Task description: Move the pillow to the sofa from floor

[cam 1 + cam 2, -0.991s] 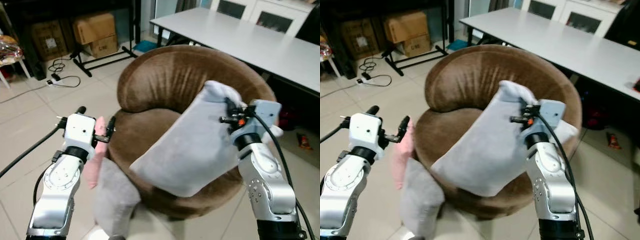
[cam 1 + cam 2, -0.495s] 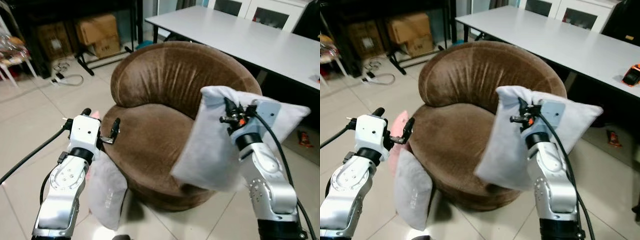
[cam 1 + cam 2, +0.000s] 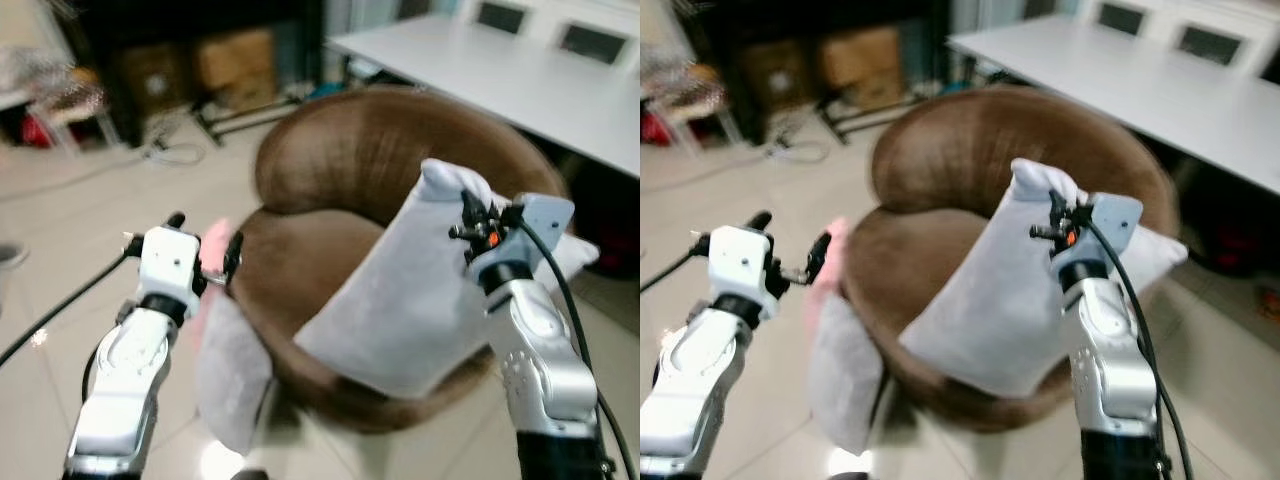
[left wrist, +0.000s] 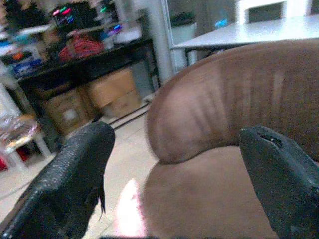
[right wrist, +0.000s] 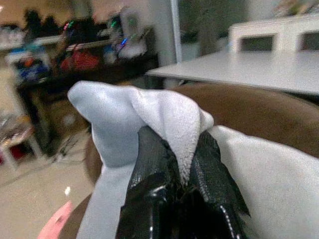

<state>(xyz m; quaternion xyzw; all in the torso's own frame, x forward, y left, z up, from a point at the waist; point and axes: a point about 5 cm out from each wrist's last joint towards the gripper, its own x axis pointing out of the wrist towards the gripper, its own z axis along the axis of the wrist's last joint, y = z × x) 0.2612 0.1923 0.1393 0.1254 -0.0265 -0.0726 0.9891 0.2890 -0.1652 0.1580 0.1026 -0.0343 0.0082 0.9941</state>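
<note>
The round brown velvet sofa [image 3: 340, 200] sits straight ahead on the pale tiled floor [image 3: 60, 260], its curved back on the far side and its seat open toward the robot. Over the seat's near right part hangs the large light-grey fabric pillow [image 3: 400, 300], its long axis slanting from the pinched top corner at far right down to the near left, the lower edge at or just above the seat's near rim. The right end effector [image 5: 182, 164] is clamped on that top corner, so the pillow lies below and left of it, and by my judgement only a lowering and release remain. The left end effector [image 4: 174, 149] hovers with fingers apart near the sofa's left edge. A second grey cushion [image 3: 232, 370] and a pink one [image 3: 212, 245] lean against the sofa's near left side, and a long white worktop [image 3: 500, 80] stands far right, clear of the drop.
</note>
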